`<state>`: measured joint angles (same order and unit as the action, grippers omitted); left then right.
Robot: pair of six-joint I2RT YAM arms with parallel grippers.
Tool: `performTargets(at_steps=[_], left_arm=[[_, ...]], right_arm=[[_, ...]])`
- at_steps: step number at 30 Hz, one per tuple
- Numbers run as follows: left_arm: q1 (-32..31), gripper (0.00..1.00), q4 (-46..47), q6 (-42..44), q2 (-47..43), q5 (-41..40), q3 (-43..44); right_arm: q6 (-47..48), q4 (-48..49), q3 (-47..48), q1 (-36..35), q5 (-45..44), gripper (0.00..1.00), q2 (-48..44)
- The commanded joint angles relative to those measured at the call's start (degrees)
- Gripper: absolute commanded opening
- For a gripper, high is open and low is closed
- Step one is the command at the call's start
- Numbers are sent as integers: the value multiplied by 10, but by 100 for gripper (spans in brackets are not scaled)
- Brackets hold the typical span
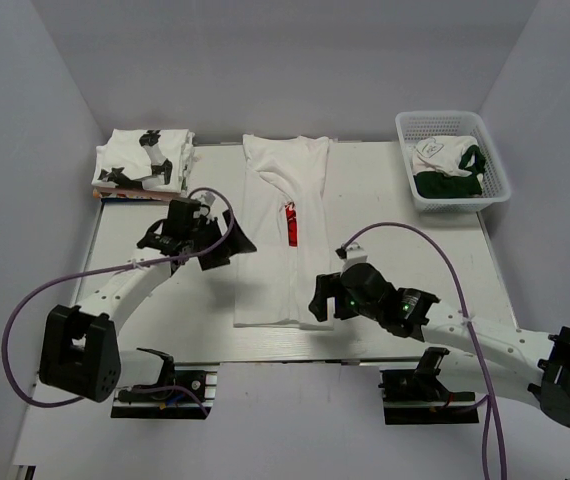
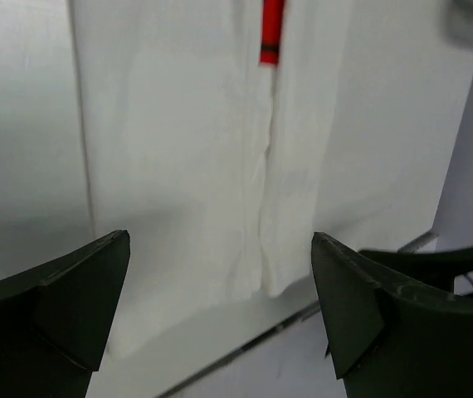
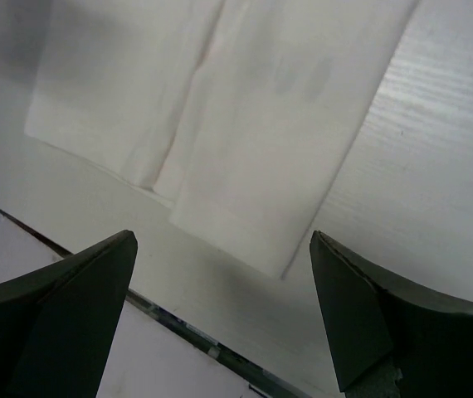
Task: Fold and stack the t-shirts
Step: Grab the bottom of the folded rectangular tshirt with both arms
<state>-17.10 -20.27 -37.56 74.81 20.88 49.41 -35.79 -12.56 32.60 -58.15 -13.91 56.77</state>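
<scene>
Two claws stand wide open with nothing between their fingers; the left claw (image 1: pixel 233 240) hangs just beside the left long edge of a white t-shirt (image 1: pixel 275 270), and the right claw (image 1: pixel 319 292) hangs at that shirt's near right corner. The t-shirt lies flat in the middle of the counter (image 1: pixel 415 260), folded lengthwise into a long strip that runs from the far edge almost to the near edge; its two side flaps meet along a centre seam, where a narrow piece of the red logo (image 1: pixel 291 225) shows. From the left wrist, the left claw (image 2: pixel 220 239) frames the shirt's near end (image 2: pixel 178 166) and the red logo (image 2: pixel 271 33) beyond it, with bare counter (image 2: pixel 21 124) to one side; from the right wrist, the right claw (image 3: pixel 222 236) frames the shirt's near corner (image 3: pixel 261 124) against the pale counter (image 3: pixel 436 166). At the far left corner sits a stack of folded t-shirts (image 1: pixel 145 160) with black prints on top; at the far right corner stands a white mesh basket (image 1: pixel 437 118) holding crumpled white and dark green cloth (image 1: pixel 450 172).
</scene>
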Motion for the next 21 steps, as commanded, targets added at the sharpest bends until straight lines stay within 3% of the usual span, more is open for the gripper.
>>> performTargets(at_steps=[1,9,14,17,21], left_arm=[[-11,100,-81,-10,-78,40,-33],[-29,100,-159,-16,-150,50,-203],[-29,100,-106,-16,-122,57,-259],[-29,100,-74,-16,-91,44,-251],[-29,77,-69,-16,-47,40,-244]], right_arm=[[-38,-2,-32,10,62,90,-5],[-86,21,-91,19,114,90,-2],[-104,49,-105,23,129,90,24],[-108,56,-106,27,133,90,41],[-133,51,-105,31,101,82,54]])
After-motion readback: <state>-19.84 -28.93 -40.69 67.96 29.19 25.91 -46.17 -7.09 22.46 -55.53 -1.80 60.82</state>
